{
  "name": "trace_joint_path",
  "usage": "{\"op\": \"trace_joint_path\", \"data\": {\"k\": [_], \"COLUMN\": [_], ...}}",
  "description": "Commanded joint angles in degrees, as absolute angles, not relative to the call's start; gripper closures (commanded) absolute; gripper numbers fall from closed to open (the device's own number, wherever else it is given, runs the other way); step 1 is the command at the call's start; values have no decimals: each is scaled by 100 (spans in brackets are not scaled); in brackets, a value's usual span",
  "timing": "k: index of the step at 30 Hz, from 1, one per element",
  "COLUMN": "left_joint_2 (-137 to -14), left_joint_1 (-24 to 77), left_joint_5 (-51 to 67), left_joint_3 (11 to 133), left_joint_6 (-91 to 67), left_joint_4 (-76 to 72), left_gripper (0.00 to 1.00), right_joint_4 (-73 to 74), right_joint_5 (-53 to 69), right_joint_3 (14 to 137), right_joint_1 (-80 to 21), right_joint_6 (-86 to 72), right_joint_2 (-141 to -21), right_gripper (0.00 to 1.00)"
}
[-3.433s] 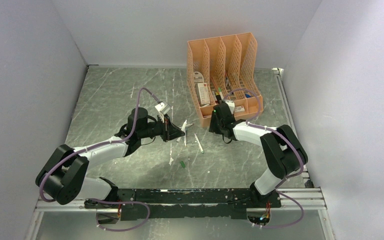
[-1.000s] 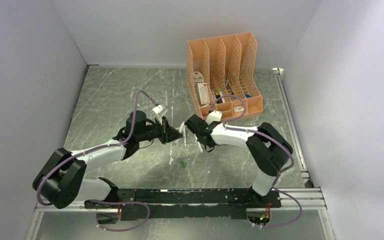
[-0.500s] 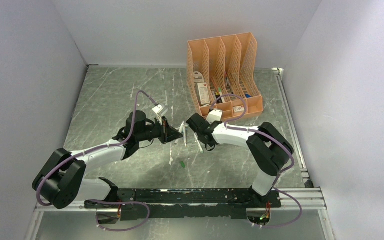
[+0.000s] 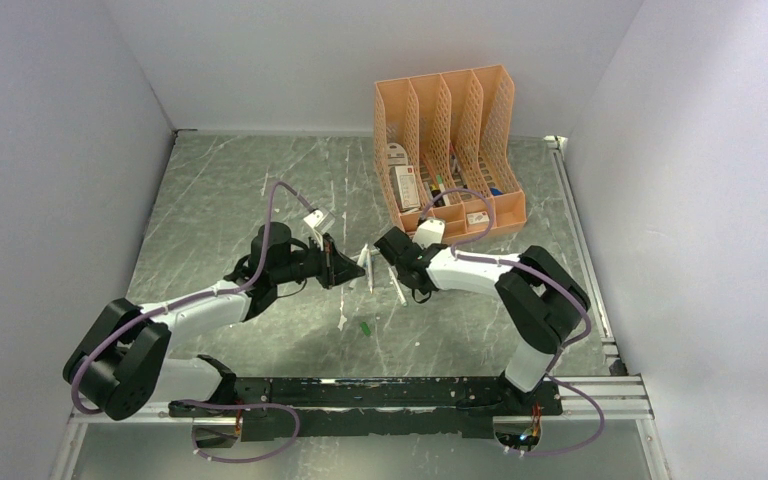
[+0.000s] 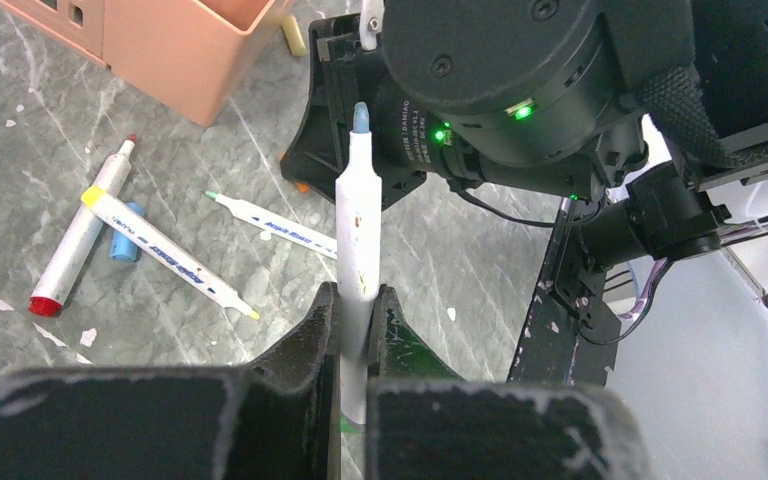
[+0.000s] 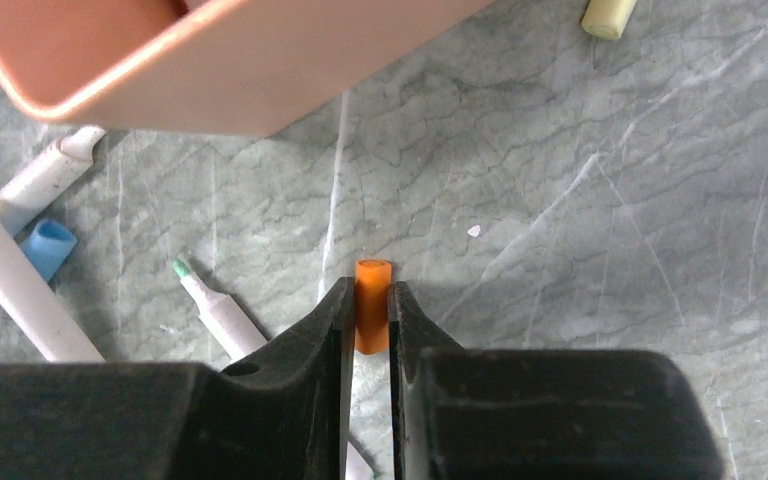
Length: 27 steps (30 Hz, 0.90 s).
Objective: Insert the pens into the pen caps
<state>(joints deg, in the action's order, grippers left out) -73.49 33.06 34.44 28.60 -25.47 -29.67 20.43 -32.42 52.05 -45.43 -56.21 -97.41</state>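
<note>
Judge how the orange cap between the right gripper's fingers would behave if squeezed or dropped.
The orange cap looks rigid: it shows no squashing between the fingers. Being tiny, it is probably very light. Its rounded, cylindrical form suggests it could roll on the smooth table if released.

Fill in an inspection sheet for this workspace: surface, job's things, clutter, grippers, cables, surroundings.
Surface: marbled grey table, white flecks scattered.
Job's things: white pen and orange cap each in a gripper; three loose pens and a blue cap lie on the table; green cap lies apart.
Clutter: peach organiser holding small packets.
Grippers: left gripper shut on the white pen; right gripper shut on the orange cap.
Cables: purple cables looped over both arms.
Surroundings: plain pale walls on three sides.
</note>
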Motion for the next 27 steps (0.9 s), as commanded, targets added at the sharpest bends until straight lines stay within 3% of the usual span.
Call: {"op": "trace_joint_path", "data": {"k": [1, 10, 14, 19, 27], "left_joint_2": [-7217, -7436, -7782, -8179, -8700], "left_joint_1": [3296, 3955, 4028, 4115, 4299], "left_joint_5": [3594, 3230, 3060, 2678, 2784], "left_joint_3": [2777, 2488, 2086, 1683, 2032], "left_joint_6": [-2803, -3468, -4321, -5106, -5447], "left_joint_4": [-3326, -4707, -6232, -7916, -8544], "left_gripper": [93, 93, 93, 93, 93], "right_joint_4": [1500, -482, -1724, -2075, -2707], "right_joint_5": [-2896, -958, -187, 34, 662], "right_joint_3": [4788, 4314, 3930, 3894, 3577], "right_joint_1": [-4527, -4207, -4072, -3997, -3998], "right_joint_6": [-5005, -3898, -3966, -3818, -3702], "right_joint_2": [-8921, -7070, -6419, -6062, -5976], "right_gripper": [100, 100, 100, 100, 100]}}
